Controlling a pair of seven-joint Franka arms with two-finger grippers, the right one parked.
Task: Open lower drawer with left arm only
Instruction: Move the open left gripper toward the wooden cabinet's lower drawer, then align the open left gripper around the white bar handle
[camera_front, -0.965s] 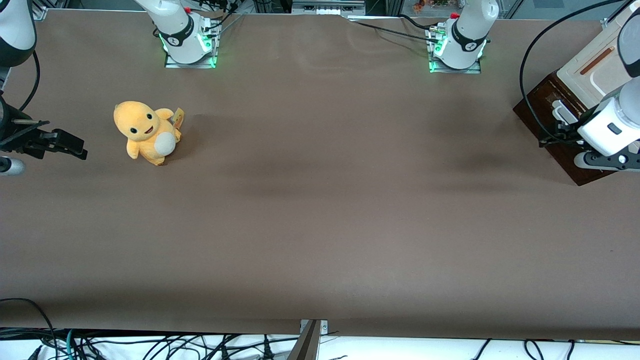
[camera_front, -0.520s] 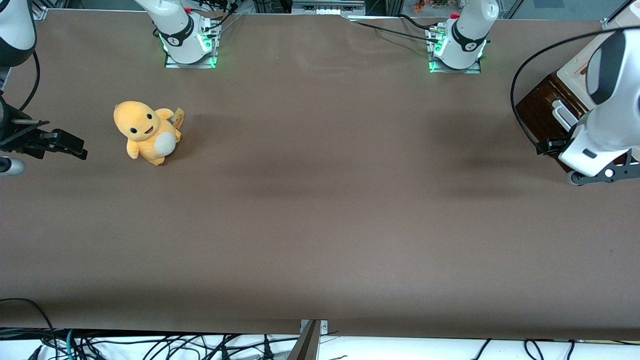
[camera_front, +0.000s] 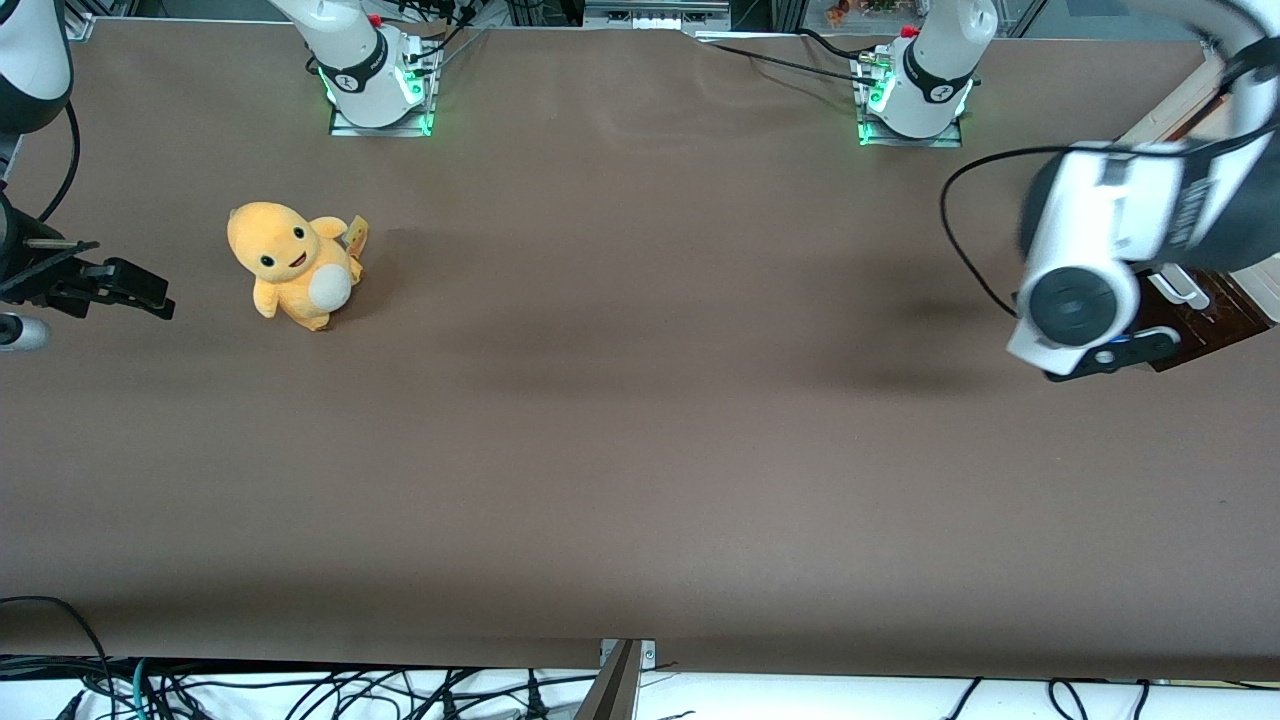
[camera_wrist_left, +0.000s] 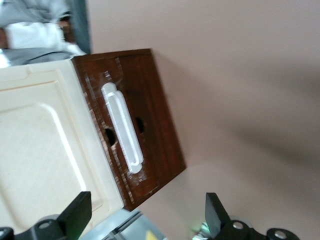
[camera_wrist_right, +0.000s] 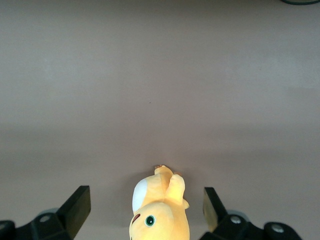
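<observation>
Front view: the left arm (camera_front: 1120, 235) hangs above the working arm's end of the brown table (camera_front: 640, 430), its white body covering most of the lower drawer (camera_front: 1215, 318) (only a dark brown sliver and a bit of white handle show). A yellow plush toy (camera_front: 295, 265) sits well apart, toward the parked arm's end.

Left wrist view: the gripper (camera_wrist_left: 145, 220) hovers clear of the lower drawer's front (camera_wrist_left: 145, 125), fingers (camera_wrist_left: 75, 215) spread wide apart, gripping nothing. The white bar handle (camera_wrist_left: 122, 127) lies beside the cream upper panel (camera_wrist_left: 45, 150).

Right wrist view: the plush toy (camera_wrist_right: 159, 210) on bare table.
</observation>
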